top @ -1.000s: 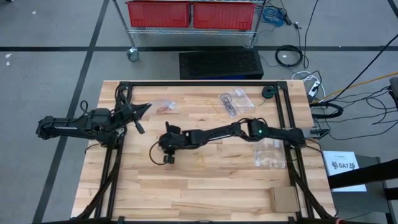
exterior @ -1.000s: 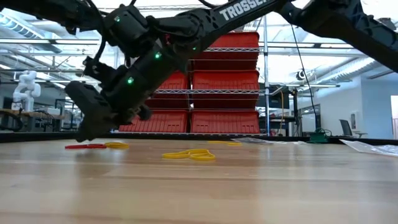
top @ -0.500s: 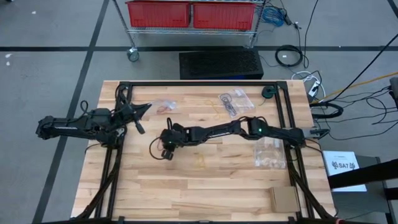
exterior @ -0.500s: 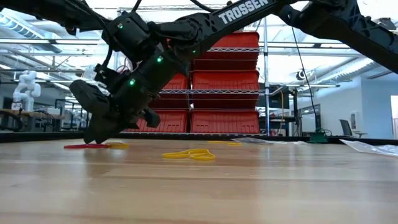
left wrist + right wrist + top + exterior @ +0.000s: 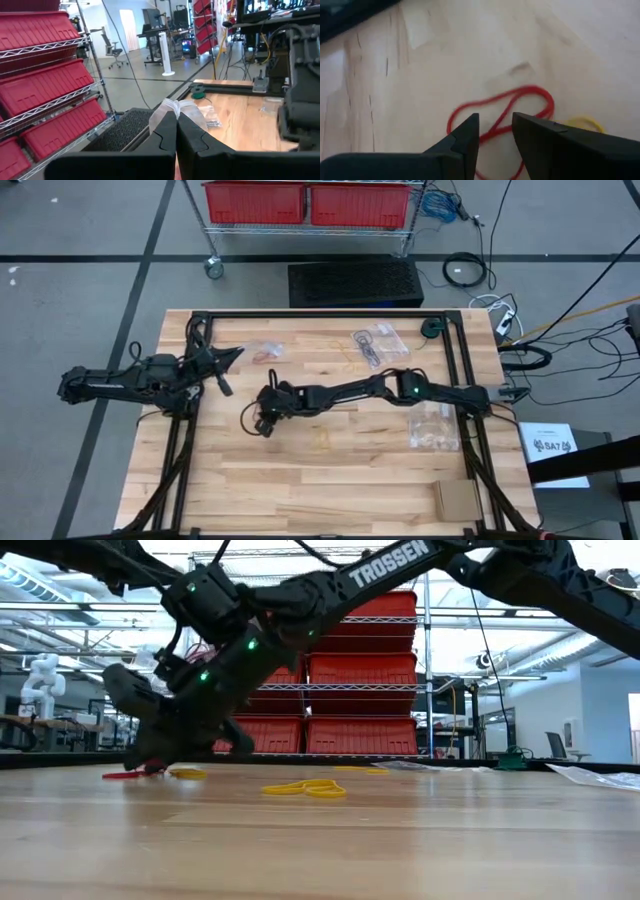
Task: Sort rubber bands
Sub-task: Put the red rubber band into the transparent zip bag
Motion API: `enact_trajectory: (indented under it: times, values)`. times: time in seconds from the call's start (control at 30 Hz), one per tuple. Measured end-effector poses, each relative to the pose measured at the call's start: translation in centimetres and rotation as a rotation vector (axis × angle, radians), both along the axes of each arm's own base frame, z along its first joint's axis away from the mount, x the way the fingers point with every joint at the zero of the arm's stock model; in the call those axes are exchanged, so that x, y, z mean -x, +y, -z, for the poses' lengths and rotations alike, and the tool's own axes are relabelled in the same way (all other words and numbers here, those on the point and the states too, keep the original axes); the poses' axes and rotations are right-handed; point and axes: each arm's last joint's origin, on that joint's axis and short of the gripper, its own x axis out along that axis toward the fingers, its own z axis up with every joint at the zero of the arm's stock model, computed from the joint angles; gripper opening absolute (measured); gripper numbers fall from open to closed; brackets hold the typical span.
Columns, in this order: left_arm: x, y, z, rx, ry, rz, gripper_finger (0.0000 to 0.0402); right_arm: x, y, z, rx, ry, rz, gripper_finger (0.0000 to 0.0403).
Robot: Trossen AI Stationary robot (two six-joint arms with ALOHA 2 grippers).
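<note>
Right now the right gripper (image 5: 264, 423) is down at the tabletop, left of the table's (image 5: 330, 490) middle, its arm stretched across from the right side. In its wrist view the two dark fingers (image 5: 462, 140) stand apart with a gap between them, straddling a red rubber band (image 5: 505, 112) that lies flat and twisted on the wood; the loop passes through the gap, but I see no pinch on it yet. A yellow rubber band (image 5: 583, 123) lies just beside the red one, near enough that the jaws seem kept narrow to catch only the red. From table height the gripper's tip (image 5: 150, 762) meets the surface right at the red band (image 5: 122, 775), with the small yellow one (image 5: 187, 774) next to it and a looser yellow pair (image 5: 305, 787) nearer the camera.

Clear plastic bags (image 5: 372, 342) lie toward the far edge and more bags (image 5: 433, 428) on the right side, probably where the sorted colours go.

The left gripper (image 5: 228, 358) waits off the left part of the table, raised, its jaws pressed together on a clear plastic bag, out of the working arm's way.

I judge the pick of the red band is about to close; the risk is dragging the yellow along.
</note>
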Motion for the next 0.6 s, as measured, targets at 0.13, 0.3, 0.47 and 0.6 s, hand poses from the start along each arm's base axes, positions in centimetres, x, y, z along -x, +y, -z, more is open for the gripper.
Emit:
enact_trajectory:
  times: [0.13,0.3,0.47,0.6]
  values:
    - [0.0,0.0,0.02,0.001,0.001,0.0,0.0,-0.11,-0.43,0.67,-0.027,0.007,0.003,0.011]
    - [0.0,0.0,0.01,0.001,0.001,0.001,0.0,-0.05,-0.55,0.81,0.0,0.026,-0.022,0.0064]
    - [-0.01,0.0,0.02,0.001,0.001,0.0,0.0,0.01,-0.25,0.99,0.066,0.043,-0.07,0.0008]
    - [-0.01,0.0,0.02,0.001,0.002,0.0,0.0,0.0,0.17,0.66,0.113,0.038,-0.115,0.0001]
